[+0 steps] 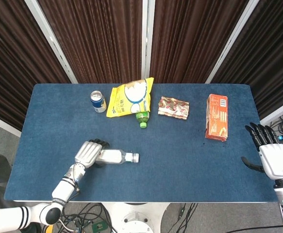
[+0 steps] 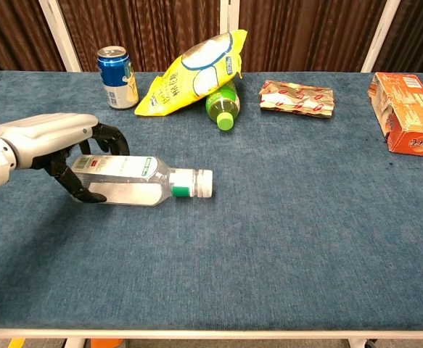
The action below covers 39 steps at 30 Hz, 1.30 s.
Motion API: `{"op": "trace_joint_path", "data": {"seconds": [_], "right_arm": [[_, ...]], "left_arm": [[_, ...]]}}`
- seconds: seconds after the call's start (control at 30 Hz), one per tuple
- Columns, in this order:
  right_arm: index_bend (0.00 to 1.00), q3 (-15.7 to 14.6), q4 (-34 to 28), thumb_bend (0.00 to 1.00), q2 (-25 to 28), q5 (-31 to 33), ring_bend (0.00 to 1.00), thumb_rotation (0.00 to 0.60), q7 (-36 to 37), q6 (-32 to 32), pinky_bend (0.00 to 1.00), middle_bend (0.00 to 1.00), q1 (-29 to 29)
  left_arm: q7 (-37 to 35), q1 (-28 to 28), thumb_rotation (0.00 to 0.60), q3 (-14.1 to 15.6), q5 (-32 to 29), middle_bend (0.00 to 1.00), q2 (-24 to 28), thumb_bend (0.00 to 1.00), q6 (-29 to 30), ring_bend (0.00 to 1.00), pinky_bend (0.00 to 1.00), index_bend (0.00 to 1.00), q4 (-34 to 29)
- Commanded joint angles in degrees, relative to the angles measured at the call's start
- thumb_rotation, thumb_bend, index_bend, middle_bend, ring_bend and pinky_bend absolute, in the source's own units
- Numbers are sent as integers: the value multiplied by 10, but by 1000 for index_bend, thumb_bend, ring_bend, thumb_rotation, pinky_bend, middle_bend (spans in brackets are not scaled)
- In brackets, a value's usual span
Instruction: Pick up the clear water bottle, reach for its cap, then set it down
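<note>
The clear water bottle (image 1: 116,156) (image 2: 149,181) lies on its side on the blue table (image 1: 180,160), its white cap (image 1: 136,157) (image 2: 204,183) pointing right. My left hand (image 1: 88,154) (image 2: 51,141) wraps the bottle's base end, dark fingers curled over the top and the thumb under the front. The bottle's left end looks slightly tipped up. My right hand (image 1: 272,158) hovers open off the table's right edge, fingers spread and holding nothing; only the head view shows it.
At the back stand a blue can (image 1: 98,101) (image 2: 117,76), a yellow chip bag (image 1: 129,96) (image 2: 193,69) leaning on a green bottle (image 1: 141,118) (image 2: 222,105), a foil snack packet (image 1: 174,107) (image 2: 297,98) and an orange box (image 1: 217,117) (image 2: 409,123).
</note>
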Motion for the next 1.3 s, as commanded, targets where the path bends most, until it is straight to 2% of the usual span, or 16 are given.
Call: {"op": "trace_joint_path", "data": {"seconds": [0.03,0.07,0.17,0.33,0.47,0.67,0.83,0.97,1.3], "right_arm": [[0,-1,-1,159,1,-1,0,600,0,0,0,37,0],[0,-1,-2,158,1,-1,0,600,0,0,0,38,0],[0,0,-8,158,6,-3,0,600,1,-2,0,41,2],[0,4,-41,159,32,-19,0,600,17,-21,0,53,21],[0,10,-85,185,64,-43,0,600,34,-63,0,61,58],[146,22,-127,205,83,-71,0,600,60,-147,0,88,130],[191,32,-148,205,77,-66,0,600,59,-214,0,76,182],[315,40,-162,176,61,-59,0,600,43,-242,0,80,211],[309,49,-167,149,38,-30,0,600,34,-273,0,62,248]], "left_arm": [[-21,0,600,4,9,416,-1,230,-3,352,445,415,5],[-41,2,600,3,16,452,1,254,-5,389,498,444,4],[-122,9,600,0,65,511,5,325,0,440,555,495,13],[-263,16,600,2,169,534,-1,352,40,449,590,523,59],[-377,15,600,9,246,535,-21,352,86,449,588,524,104],[-460,1,600,16,308,536,-62,350,132,449,580,524,162],[-474,-9,600,12,317,538,-89,348,143,448,569,524,181],[-468,-15,600,-1,301,538,-104,347,143,448,567,524,173],[-428,-20,600,-16,267,538,-117,349,129,449,566,524,144]]}}
